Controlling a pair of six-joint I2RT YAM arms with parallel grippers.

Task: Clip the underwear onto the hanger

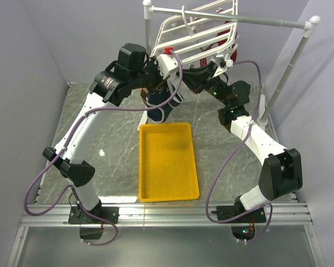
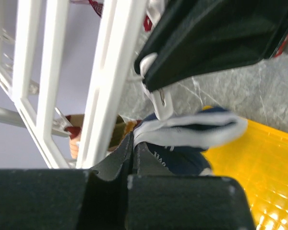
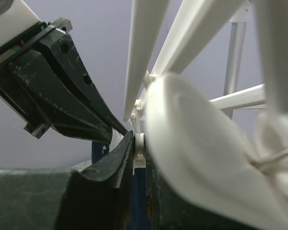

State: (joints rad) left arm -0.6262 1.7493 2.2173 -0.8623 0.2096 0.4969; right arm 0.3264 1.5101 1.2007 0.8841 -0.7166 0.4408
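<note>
The white hanger (image 1: 196,34) hangs from the stand's top pole at the back. My left gripper (image 1: 157,84) is shut on the white waistband of the navy underwear (image 1: 162,105) and holds it up just below the hanger's near edge. In the left wrist view the fingers (image 2: 149,165) pinch the waistband (image 2: 192,130) right under a dangling white clip (image 2: 159,98). My right gripper (image 1: 199,78) is shut on that clip (image 3: 140,143), squeezing it, with navy fabric (image 3: 140,201) directly below it. The hanger's bars also show in the left wrist view (image 2: 110,76).
A yellow tray (image 1: 167,161) lies on the grey marbled table below the underwear. The white pole stand (image 1: 292,61) rises at the back right. A dark red garment (image 1: 227,32) hangs on the hanger's far side. A brown-and-cream cloth (image 2: 77,134) shows behind the bars.
</note>
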